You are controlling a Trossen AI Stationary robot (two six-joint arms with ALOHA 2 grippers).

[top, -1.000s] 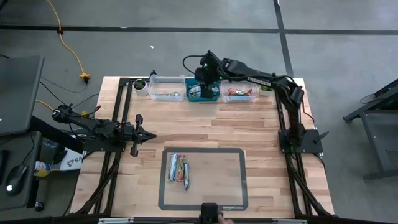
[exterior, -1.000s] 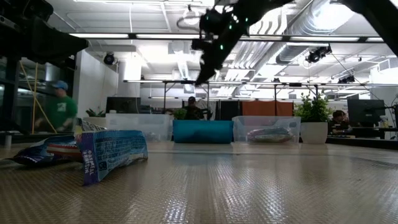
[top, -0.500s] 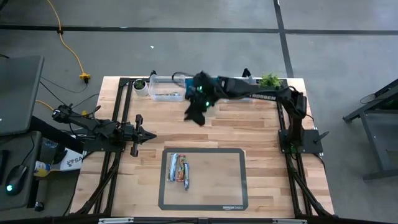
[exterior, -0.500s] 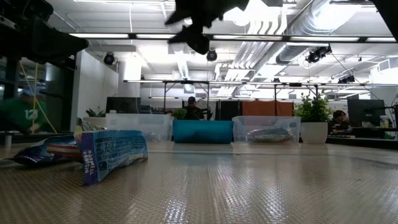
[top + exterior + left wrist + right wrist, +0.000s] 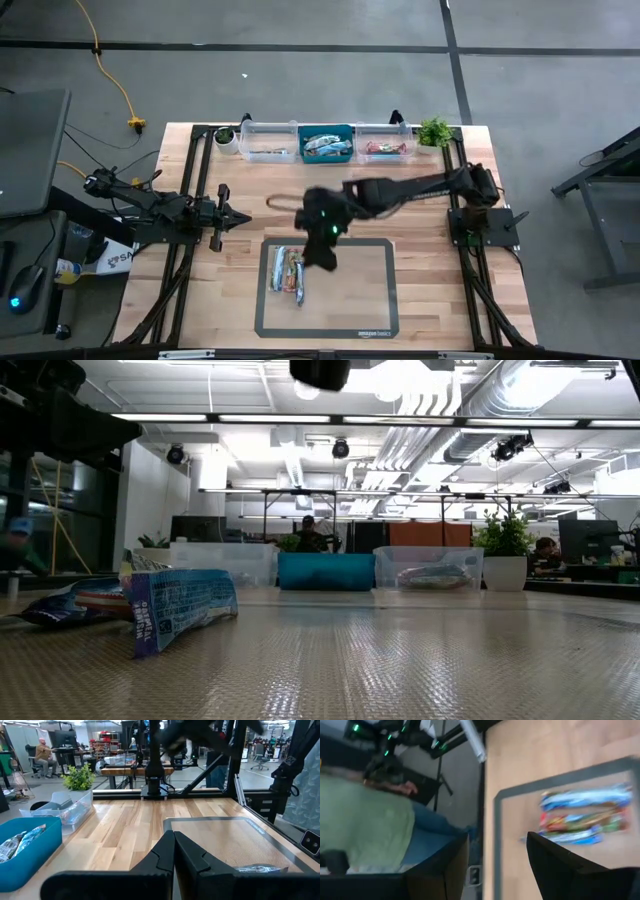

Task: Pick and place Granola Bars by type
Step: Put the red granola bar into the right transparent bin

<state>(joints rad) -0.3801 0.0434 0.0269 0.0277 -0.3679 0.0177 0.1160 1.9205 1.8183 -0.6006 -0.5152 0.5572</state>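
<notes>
Shiny wrappers fill most of this job already: three bins stand in a row at the 12 o'clock edge of the wooden table [image 5: 420,200]. The clear bin [image 5: 268,142] at the 11 o'clock end holds a few bars, the blue bin [image 5: 327,146] in the middle holds light-blue ones, and the second clear bin [image 5: 386,148] holds a red-orange one.

Three granola bars [image 5: 288,274] are left, lying side by side and touching on the grey-bordered mat [image 5: 375,290], toward 7 o'clock from the table centre. Two are blue and one, between them, is red-orange.

Above the middle of the mat's 12 o'clock edge hangs the right gripper [image 5: 321,247], near the three bars. Its jaws are apart and carry nothing; its wrist view looks down on the bars beyond the right-hand finger.

At 9 o'clock the left gripper [image 5: 222,216] waits, jaws pressed together and empty.

I judge the sorting is mostly done; the next pick seems about to begin.
</notes>
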